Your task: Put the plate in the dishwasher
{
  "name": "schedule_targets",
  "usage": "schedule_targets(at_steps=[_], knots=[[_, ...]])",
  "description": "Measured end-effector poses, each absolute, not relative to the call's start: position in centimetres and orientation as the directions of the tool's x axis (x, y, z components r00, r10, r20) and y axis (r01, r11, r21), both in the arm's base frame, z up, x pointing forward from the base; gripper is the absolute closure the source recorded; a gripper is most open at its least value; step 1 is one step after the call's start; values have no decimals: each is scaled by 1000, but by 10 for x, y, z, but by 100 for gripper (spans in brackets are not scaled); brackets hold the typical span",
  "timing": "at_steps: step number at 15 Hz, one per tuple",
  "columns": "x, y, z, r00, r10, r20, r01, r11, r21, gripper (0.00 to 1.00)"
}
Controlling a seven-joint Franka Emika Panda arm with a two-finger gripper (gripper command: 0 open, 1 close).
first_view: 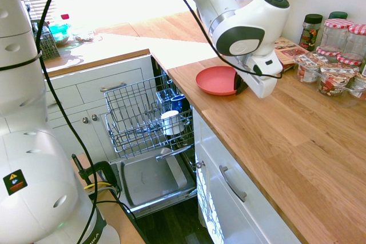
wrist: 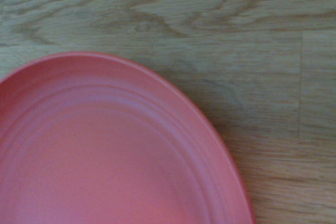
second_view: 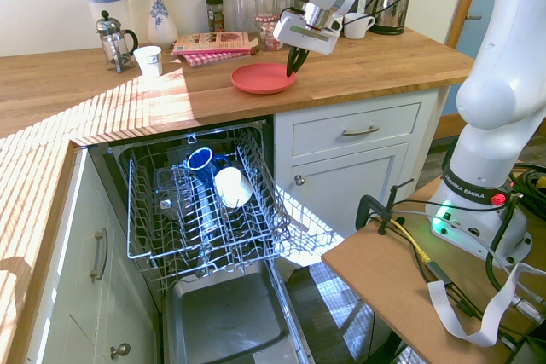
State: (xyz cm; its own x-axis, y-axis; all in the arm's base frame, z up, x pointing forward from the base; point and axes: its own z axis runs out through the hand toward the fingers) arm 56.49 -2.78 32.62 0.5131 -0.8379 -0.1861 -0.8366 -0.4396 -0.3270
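Plate [first_view: 215, 81]: coral-red, round, shallow rim, lying face up on the wooden tabletop [first_view: 286, 127], near the edge above the dishwasher [second_view: 226, 313]. Not in the rack.

Gripper [first_view: 240, 85] is down at the plate's rim, on the side away from the dishwasher, arm reaching over the tabletop. Can't tell from either exterior view whether the fingers are wide, narrow or clamped on the rim. Wrist view: part of the plate, with concentric ridges inside the rim, and wood grain beside it; blurry.

Dishwasher door is down. Wire rack [second_view: 158, 240] is out above it, carrying a white mug [second_view: 233, 187], tipped over, and a blue mug [second_view: 201, 164] just beside it. Some clear glassware in there too, too small to name exactly.

Back of tabletop, second exterior view: blue-lidded pitcher [second_view: 108, 8], French press [second_view: 114, 44], white patterned cup [second_view: 148, 61], vase [second_view: 160, 19] with greenery, stacked books [second_view: 213, 43] behind the plate. Beyond those: black-lidded jar [second_view: 214, 13], green-lidded jar [second_view: 240, 8], jars with red checked lids [second_view: 264, 4]. Steel kettle [second_view: 390, 8] further along, a large white mug [second_view: 356, 26] near it.
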Motion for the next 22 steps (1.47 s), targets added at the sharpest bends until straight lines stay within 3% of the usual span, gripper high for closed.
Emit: schedule_targets(at_steps=[4,7,10,12,17,22], knots=[[567,-27,337,537,-828,-163,-821,-469,-327,100],[575,-9,417,619,-785,-37,-761,-587,-274,100],[572,90,530,723,-684,101,-660,-726,-193,100],[553,196,553,781,-596,183,-585,-802,-116,100],[476,400,453,866,-324,381,-395,-910,125,100],[361,505,309,835,-5,550,-212,-925,314,100]])
